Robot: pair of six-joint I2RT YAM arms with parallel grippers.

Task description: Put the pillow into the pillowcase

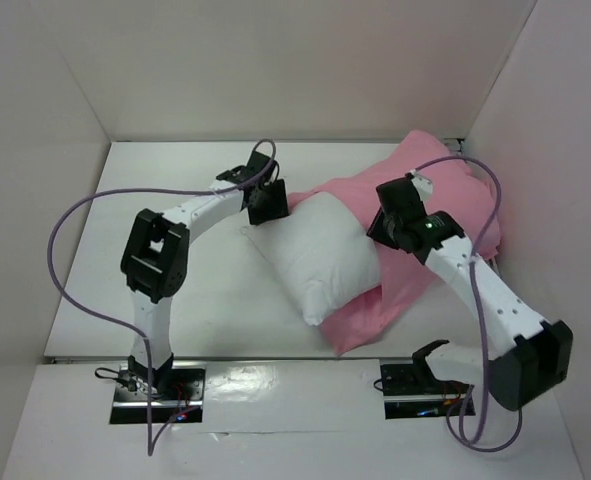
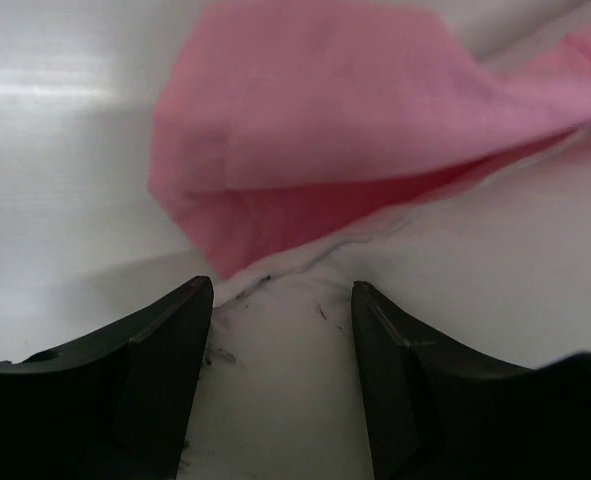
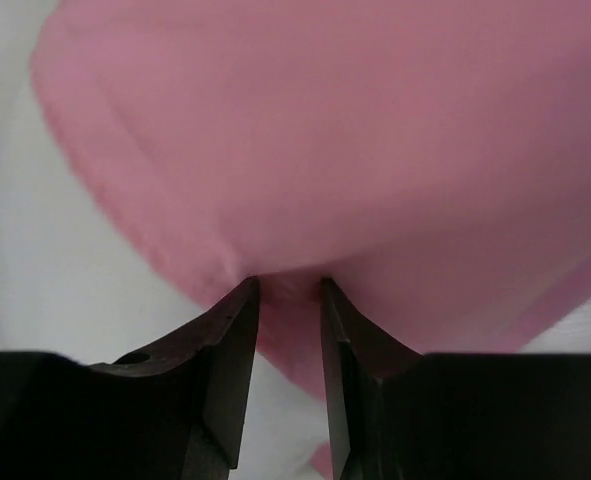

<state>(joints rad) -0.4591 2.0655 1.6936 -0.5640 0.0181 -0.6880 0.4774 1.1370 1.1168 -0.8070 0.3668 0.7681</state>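
Note:
The white pillow [image 1: 320, 255] lies slantwise mid-table, its far right end inside the pink pillowcase [image 1: 435, 185], which also spreads out under it. My left gripper [image 1: 268, 205] is at the pillow's far left corner. In the left wrist view it [image 2: 282, 285] is open, its fingers astride the speckled corner of the pillow [image 2: 275, 380], with the pillowcase's mouth edge [image 2: 325, 120] just ahead. My right gripper [image 1: 390, 218] is over the pillowcase's edge on the pillow. In the right wrist view it [image 3: 290, 282] is part open over the pillowcase [image 3: 375, 130], with the pillow [image 3: 65, 260] at the left.
The white table [image 1: 215, 290] is boxed in by white walls at the left [image 1: 35, 200], back and right [image 1: 545, 150]. The pillowcase reaches close to the right wall. Purple cables loop over both arms.

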